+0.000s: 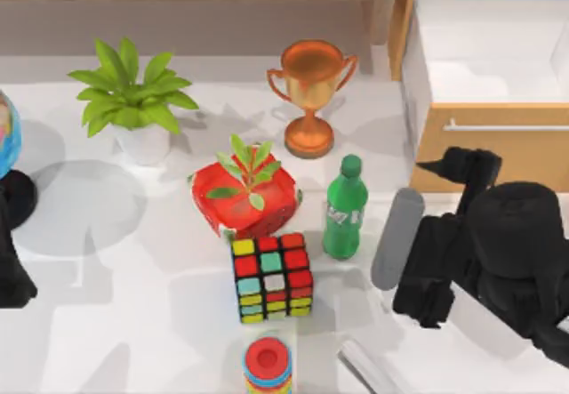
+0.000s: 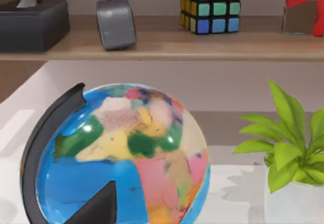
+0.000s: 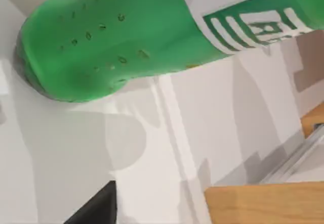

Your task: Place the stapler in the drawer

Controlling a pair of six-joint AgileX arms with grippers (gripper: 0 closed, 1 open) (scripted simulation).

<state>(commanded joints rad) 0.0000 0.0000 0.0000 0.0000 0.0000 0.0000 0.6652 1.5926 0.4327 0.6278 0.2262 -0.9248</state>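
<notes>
The right gripper point(image 1: 398, 238) hovers beside the bottle point(image 1: 345, 207), near the open drawer point(image 1: 498, 145); its grip state cannot be told. The stapler point(image 1: 363, 365) seems to lie on the bench point(image 1: 133, 323) front edge, so it should reach there and grasp mid-body, clear of the bottle. The left arm point(image 1: 11, 261) is parked at left

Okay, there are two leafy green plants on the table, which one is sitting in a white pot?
The bigger plant at the table's back left, near the globe, stands in a white pot. The smaller sprig grows from the red faceted pot beside the green bottle.
</notes>
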